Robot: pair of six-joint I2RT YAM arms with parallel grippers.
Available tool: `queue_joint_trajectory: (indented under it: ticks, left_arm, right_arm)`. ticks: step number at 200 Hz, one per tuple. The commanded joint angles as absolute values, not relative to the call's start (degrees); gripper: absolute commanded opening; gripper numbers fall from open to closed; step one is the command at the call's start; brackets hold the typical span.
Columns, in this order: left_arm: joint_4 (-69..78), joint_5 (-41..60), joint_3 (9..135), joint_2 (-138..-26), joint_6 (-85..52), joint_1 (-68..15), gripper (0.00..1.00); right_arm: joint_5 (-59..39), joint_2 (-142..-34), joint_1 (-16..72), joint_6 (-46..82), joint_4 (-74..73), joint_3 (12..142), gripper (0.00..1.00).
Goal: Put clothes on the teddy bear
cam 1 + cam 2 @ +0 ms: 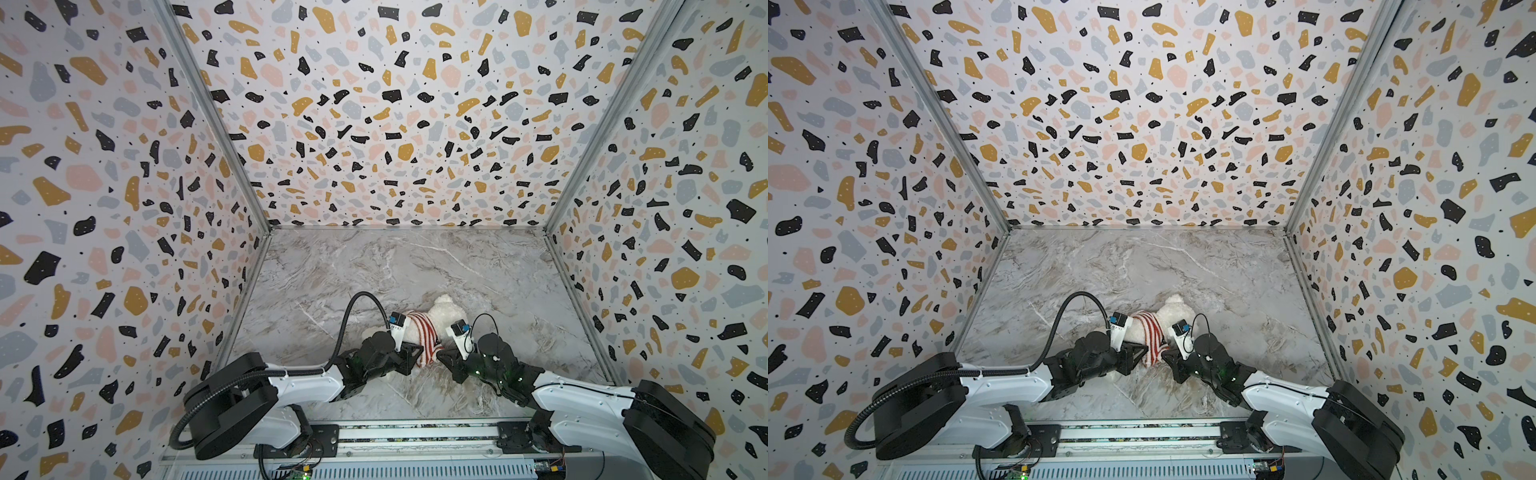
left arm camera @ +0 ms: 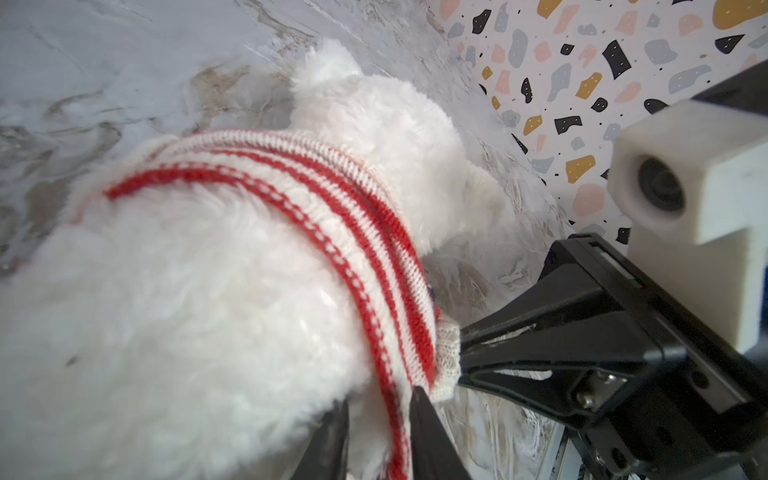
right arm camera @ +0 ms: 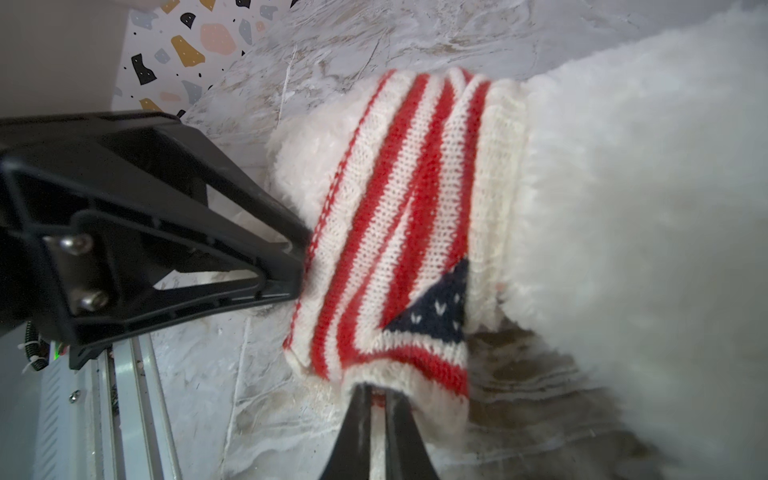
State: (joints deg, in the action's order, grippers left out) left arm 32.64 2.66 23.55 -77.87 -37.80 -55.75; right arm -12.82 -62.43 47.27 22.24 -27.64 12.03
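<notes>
The left gripper point(image 2: 380, 395) is still part open at the edge, and the right gripper point(image 3: 376, 390) is pinched closed on the hem of the red-and-cream striped knit sweater point(image 3: 407, 216). It is bunched around the fluffy white plush teddy bear point(image 1: 440, 311), which lies on the grey marble-patterned tabletop point(image 1: 374, 266) between the 2 arms. The bear looks light and squashy and the knit stretchy, so the hem edges should give a better hold than the fur.

surface: grey marble tabletop point(image 1: 478, 266) | on it: teddy bear point(image 1: 442, 309), lying down

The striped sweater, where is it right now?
In both top views the striped sweater wraps the teddy bear lying on the table, front centre, pinched by the right gripper.
</notes>
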Motion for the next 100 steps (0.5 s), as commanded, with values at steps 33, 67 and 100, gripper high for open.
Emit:
queue_joint_trajectory:
  ticks: [33,67,100]
  left_arm:
    - [30.80,1.94,25.62,-75.17,-37.36,-56.18,0.31]
    - [31.43,2.02,27.13,-78.73,-38.56,-56.22,0.31]
    - [33.36,2.64,28.02,-80.61,-39.07,-56.27,0.21]
  right_arm:
    - [-12.31,-62.92,47.22,22.45,-29.85,11.39,0.12]
    - [-13.16,-64.32,46.85,22.81,-31.63,11.07,0.12]
    - [-13.20,-64.85,46.76,22.63,-31.91,11.34,0.12]
